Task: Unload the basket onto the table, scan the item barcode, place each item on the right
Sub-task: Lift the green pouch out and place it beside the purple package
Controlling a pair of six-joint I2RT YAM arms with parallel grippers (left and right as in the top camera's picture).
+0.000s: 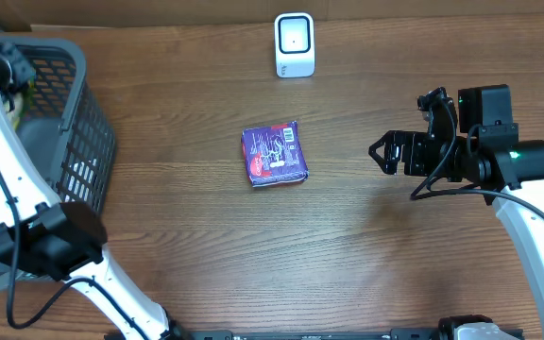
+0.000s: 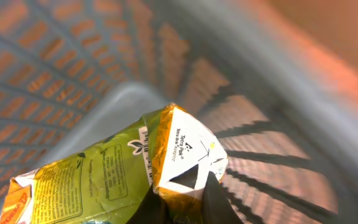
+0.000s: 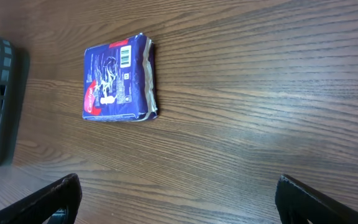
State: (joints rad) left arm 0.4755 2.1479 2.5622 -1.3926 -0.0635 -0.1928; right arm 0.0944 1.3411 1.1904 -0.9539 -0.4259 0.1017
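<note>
Overhead view: packet (image 1: pixel 275 154) lies mid-frame, barcode (image 1: pixel 289 138) up, left of the nearer right end effector (image 1: pixel 379 154), jaws spread; left end effector (image 2: pixel 182 198), inside basket (image 1: pixel 91 142), clamps a carton (image 2: pixel 98 177).

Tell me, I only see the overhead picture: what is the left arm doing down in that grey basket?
Observer: Its left pincer is shut on the folded end of a green and yellow carton, down inside the basket.
Operator: Can you see a barcode on it?
Observer: Yes, what looks like a barcode runs along the carton's side, just beside that folded end.
</note>
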